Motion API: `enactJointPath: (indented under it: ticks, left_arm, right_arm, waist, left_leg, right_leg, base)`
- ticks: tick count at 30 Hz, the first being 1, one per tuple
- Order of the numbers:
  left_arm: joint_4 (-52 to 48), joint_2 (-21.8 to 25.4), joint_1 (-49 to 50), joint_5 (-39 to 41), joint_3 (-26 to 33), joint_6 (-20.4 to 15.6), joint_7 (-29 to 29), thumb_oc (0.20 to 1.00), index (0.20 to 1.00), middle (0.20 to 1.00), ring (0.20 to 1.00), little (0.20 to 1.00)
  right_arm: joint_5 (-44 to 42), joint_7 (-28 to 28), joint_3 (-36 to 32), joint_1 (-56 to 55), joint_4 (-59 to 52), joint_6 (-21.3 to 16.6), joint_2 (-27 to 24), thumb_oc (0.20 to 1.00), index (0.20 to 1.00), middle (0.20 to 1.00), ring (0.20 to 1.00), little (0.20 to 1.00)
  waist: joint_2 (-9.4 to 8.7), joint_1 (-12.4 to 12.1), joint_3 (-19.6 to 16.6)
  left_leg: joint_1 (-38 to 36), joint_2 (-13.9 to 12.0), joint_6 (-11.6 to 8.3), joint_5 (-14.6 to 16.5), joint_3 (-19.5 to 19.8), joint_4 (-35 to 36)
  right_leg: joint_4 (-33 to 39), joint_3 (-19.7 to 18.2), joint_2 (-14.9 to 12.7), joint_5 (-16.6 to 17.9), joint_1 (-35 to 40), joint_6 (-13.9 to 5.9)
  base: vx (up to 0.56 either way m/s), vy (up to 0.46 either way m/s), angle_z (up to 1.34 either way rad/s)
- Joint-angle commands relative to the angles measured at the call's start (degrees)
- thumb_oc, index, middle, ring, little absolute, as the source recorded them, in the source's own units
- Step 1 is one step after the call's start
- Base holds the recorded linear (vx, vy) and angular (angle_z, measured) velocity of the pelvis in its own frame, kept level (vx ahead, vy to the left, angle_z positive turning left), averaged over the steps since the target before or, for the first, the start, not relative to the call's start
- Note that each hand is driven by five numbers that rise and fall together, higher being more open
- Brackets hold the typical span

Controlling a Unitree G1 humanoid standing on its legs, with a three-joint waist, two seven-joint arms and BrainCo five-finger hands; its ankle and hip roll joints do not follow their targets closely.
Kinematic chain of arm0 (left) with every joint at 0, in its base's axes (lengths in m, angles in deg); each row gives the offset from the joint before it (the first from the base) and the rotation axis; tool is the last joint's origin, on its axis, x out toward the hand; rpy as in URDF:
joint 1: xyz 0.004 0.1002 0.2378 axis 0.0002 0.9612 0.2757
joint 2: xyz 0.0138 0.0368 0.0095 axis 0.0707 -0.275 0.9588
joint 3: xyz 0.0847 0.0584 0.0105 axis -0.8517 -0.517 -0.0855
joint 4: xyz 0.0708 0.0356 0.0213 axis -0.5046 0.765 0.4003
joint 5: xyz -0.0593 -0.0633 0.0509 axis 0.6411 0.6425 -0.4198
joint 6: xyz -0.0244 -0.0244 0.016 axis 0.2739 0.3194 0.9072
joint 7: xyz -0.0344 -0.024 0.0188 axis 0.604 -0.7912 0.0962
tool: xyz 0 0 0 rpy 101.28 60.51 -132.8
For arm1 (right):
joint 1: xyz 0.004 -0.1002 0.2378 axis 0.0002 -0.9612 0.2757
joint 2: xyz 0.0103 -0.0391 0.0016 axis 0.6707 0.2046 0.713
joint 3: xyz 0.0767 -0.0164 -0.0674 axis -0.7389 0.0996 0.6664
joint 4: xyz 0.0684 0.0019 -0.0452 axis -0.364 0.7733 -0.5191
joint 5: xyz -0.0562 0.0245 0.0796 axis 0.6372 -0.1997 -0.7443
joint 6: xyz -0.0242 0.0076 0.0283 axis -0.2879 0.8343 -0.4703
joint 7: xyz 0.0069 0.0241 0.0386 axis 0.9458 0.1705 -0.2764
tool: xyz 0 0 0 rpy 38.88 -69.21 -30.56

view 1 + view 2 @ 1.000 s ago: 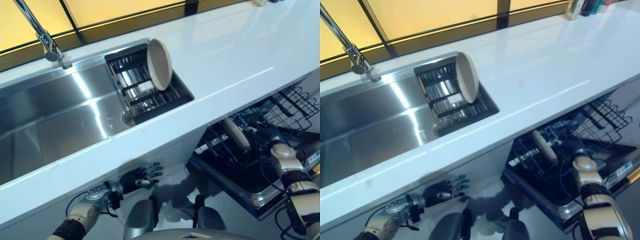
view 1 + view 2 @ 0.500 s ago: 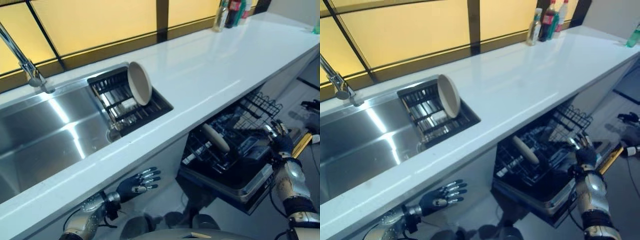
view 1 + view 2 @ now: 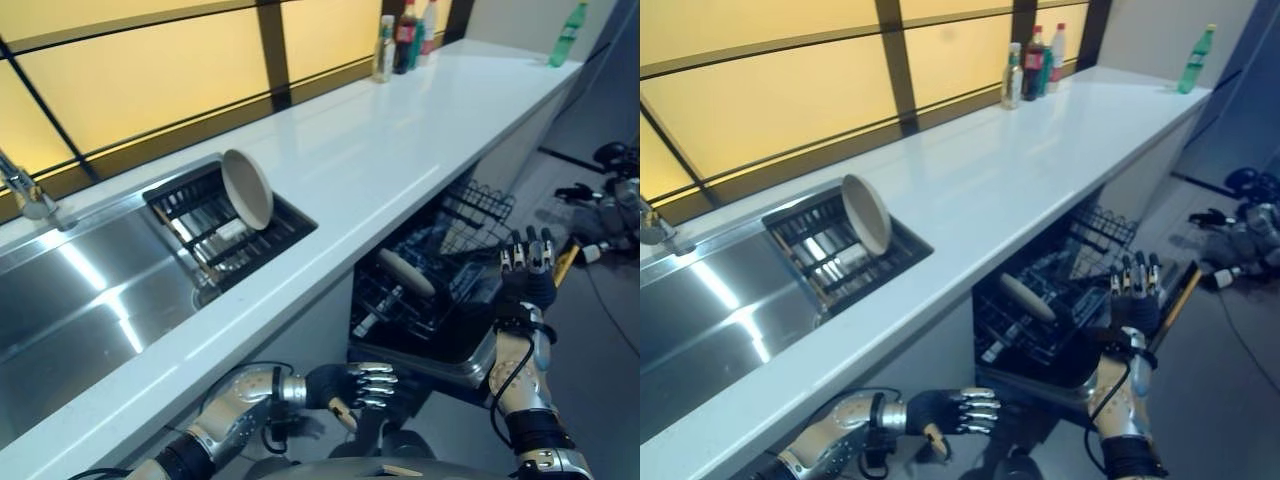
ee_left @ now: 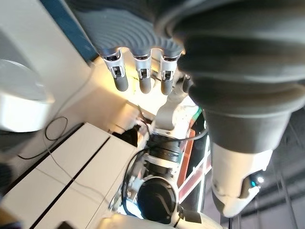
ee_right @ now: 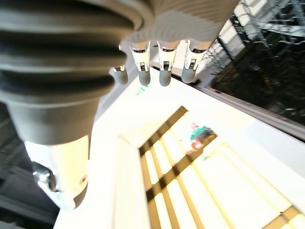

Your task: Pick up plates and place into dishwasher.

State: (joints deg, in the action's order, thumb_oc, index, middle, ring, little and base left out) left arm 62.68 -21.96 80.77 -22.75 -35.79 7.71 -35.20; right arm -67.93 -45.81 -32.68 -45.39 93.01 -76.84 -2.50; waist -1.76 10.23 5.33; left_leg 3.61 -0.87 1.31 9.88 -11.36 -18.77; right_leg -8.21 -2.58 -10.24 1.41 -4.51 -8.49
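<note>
I see 1 plate (image 3: pixel 247 188) standing on edge in the black drying rack (image 3: pixel 229 232) set in the sink (image 3: pixel 80 290), well away from both hands. A second plate (image 3: pixel 405 272) leans in the pulled-out dishwasher rack (image 3: pixel 440 262), near the right hand (image 3: pixel 527 280), whose fingers (image 3: pixel 520 256) are roughly level, spread and empty. My left hand (image 3: pixel 357 385) hangs below the counter (image 3: pixel 420 140) with fingers spread open, holding nothing.

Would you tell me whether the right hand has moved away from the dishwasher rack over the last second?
Yes. The right hand has lifted out of the dishwasher rack and now stands open beside its outer edge, clear of the plate inside.
</note>
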Motion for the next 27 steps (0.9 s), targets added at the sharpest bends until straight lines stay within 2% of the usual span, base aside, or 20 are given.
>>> enactJointPath:
  ticks: [1,4,7,9,15,17,20,22,25,27]
  left_arm:
    - [-8.48,-4.36,-4.07,4.65,0.79,-3.56,-5.17,1.000,1.000,1.000,1.000,1.000]
    - [-10.96,-6.79,-6.27,6.18,1.81,-3.83,-9.31,1.000,1.000,1.000,1.000,1.000]
    - [-12.49,-7.97,-7.45,6.19,2.83,-4.15,-12.15,1.000,1.000,1.000,1.000,1.000]
    - [-14.03,-8.24,-8.23,5.83,4.03,-4.61,-15.02,1.000,1.000,1.000,1.000,1.000]
    - [-19.23,-8.70,-9.53,9.22,13.10,-5.47,-21.17,1.000,1.000,1.000,1.000,1.000]
    - [-21.07,-8.51,-9.64,8.82,15.56,-7.69,-24.70,1.000,1.000,1.000,1.000,1.000]
    - [-23.53,-7.85,-9.45,8.70,20.30,-9.22,-28.67,1.000,1.000,1.000,1.000,1.000]
    - [-24.93,-7.48,-9.18,10.21,24.34,-8.52,-29.98,1.000,1.000,1.000,1.000,1.000]
    - [-26.05,-7.29,-8.55,10.16,27.67,-9.40,-32.12,1.000,1.000,1.000,1.000,1.000]
    - [-26.15,-7.34,-8.21,10.31,29.09,-10.11,-33.98,1.000,1.000,1.000,1.000,1.000]
  right_arm:
    - [1.02,-1.23,0.36,1.43,-8.47,-3.71,-0.99,1.000,1.000,1.000,1.000,1.000]
    - [1.54,-2.32,1.45,-0.12,-10.77,-2.28,0.04,1.000,1.000,1.000,1.000,1.000]
    - [3.86,-1.10,3.26,-0.86,-11.14,-0.85,-0.04,1.000,1.000,1.000,1.000,1.000]
    - [1.08,-2.12,4.12,-1.12,-11.89,0.41,0.28,1.000,1.000,1.000,1.000,1.000]
    - [-3.13,-5.70,3.79,-2.28,-19.54,-2.46,4.07,1.000,1.000,1.000,1.000,1.000]
    - [-1.81,-6.12,4.40,-2.74,-23.14,-3.32,4.56,1.000,1.000,1.000,1.000,1.000]
    - [0.51,-6.86,5.23,-3.94,-28.14,-4.02,3.44,1.000,1.000,1.000,1.000,1.000]
    - [2.09,-7.86,4.97,-4.06,-30.50,-4.74,2.04,1.000,1.000,1.000,1.000,1.000]
    - [4.85,-8.37,4.56,-2.91,-31.52,-5.51,-0.20,1.000,1.000,1.000,1.000,1.000]
    - [3.82,-9.40,5.57,-1.42,-30.84,-4.02,-1.33,1.000,1.000,1.000,1.000,1.000]
  waist:
    - [1.25,1.02,1.79]
    - [0.98,1.42,1.27]
    - [0.83,1.22,0.91]
    - [0.77,0.89,0.71]
    - [1.03,-0.45,0.08]
    - [1.20,-0.79,-0.13]
    - [1.32,-1.31,-0.51]
    - [1.36,-2.06,-0.89]
    - [1.29,-3.34,-1.22]
    - [1.24,-4.53,-1.44]
  left_leg:
    - [-4.87,1.67,3.27,1.99,-0.71,6.59]
    - [-4.92,2.08,3.35,1.95,-0.63,6.91]
    - [-5.02,2.37,3.36,1.64,-0.25,7.35]
    - [-5.16,2.65,3.35,1.24,0.31,8.00]
    - [-5.95,3.33,3.48,0.55,1.70,10.19]
    - [-6.28,3.38,3.34,0.11,2.08,10.94]
    - [-6.48,3.28,3.00,-0.46,2.49,11.44]
    - [-6.36,3.39,2.83,-0.67,3.14,11.59]
    - [-6.26,3.87,2.65,-0.97,5.23,11.98]
    - [-6.42,4.23,2.64,-1.39,7.25,12.81]
  right_leg:
    - [-2.73,-1.73,-0.14,6.50,-1.72,-1.97]
    - [-2.76,-2.11,0.04,6.53,-1.89,-1.91]
    - [-2.44,-1.89,0.12,6.08,-1.64,-1.73]
    - [-1.97,-1.60,0.20,5.90,-1.37,-1.59]
    - [-1.86,-0.16,0.18,6.26,-1.41,-1.46]
    - [-1.76,0.20,0.43,6.11,-1.29,-1.45]
    - [-1.91,0.76,0.71,5.44,-1.06,-1.40]
    - [-1.98,1.17,0.98,4.59,-0.73,-1.11]
    - [-1.94,1.73,1.24,3.66,-0.18,-0.76]
    - [-2.05,2.06,1.49,2.96,-0.07,-0.59]
  base:
    - [0.01,0.018,-0.11]
    - [0.02,0.014,-0.08]
    - [0.01,0.000,-0.03]
    - [0.00,0.000,0.00]
    - [-0.02,0.025,0.05]
    - [-0.03,0.047,0.17]
    - [-0.03,0.056,0.11]
    - [-0.02,0.059,0.06]
    - [-0.01,0.055,0.04]
    - [-0.02,0.067,0.09]
